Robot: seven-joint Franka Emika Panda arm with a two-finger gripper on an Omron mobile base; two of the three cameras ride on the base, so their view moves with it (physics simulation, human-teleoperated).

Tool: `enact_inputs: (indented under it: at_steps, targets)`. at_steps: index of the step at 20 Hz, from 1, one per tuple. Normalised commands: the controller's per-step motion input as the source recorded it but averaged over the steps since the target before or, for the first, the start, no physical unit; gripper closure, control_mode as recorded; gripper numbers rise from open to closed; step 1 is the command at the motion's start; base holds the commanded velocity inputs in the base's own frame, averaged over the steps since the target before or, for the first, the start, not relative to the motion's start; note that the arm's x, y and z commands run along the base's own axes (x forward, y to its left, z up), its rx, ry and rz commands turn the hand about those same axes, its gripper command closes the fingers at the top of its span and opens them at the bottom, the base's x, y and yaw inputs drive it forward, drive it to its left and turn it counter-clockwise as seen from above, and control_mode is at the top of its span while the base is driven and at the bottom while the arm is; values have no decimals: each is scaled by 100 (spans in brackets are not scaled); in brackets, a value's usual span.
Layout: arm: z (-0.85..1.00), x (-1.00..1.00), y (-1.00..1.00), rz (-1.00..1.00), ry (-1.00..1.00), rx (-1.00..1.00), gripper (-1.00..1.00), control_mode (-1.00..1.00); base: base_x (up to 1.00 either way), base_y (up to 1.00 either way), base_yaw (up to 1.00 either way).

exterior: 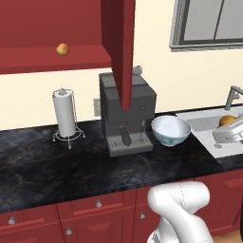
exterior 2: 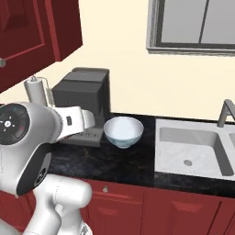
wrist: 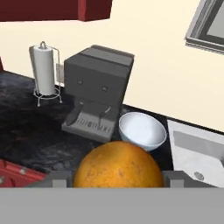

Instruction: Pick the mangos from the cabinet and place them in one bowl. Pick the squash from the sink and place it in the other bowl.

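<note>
My gripper (wrist: pixel 117 179) is shut on a dark orange mango (wrist: pixel 117 166), which bulges large between the two fingertips (wrist: pixel 59 179). In the left base view the gripper (exterior: pixel 228 124) and this mango (exterior: pixel 228 118) hang at the right edge. A yellow-orange mango (exterior: pixel 62 49) rests on the red shelf of the open cabinet (exterior: pixel 47 59). The pale bluish-white bowl (exterior: pixel 171 129) (exterior 2: pixel 123 131) (wrist: pixel 142 131) stands empty on the black counter, right of the coffee machine and ahead of the gripper. The sink (exterior 2: pixel 172 151) lies right of the bowl. The squash and the other bowl are out of view.
A grey coffee machine (exterior: pixel 127 111) stands left of the bowl, under the swung-out cabinet door (exterior: pixel 121 47). A paper towel roll (exterior: pixel 65 114) stands further left. The faucet (exterior 2: pixel 225 112) rises behind the sink. Red drawers (exterior: pixel 98 204) run below the counter edge.
</note>
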Motion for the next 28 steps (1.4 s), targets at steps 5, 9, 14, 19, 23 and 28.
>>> enact_inputs:
  at_steps: [5, 9, 14, 19, 23, 28]
  targets:
    - [-6, 13, -20, 0, 0, 0, 100, -100, 1, -18, 0]
    - [-10, 59, -7, 0, 0, 0, 100, -100, 0, 0, 0]
    - [-11, 78, 3, 0, 0, 0, 100, -100, 0, 0, 0]
    - [-17, 44, 1, 1, 0, -2, 100, -100, 0, 0, 0]
    - [-3, 0, 0, 0, 0, 0, 100, -100, 0, 0, 0]
    - [-28, 6, 0, 0, 4, -7, 100, -100, 0, 0, 0]
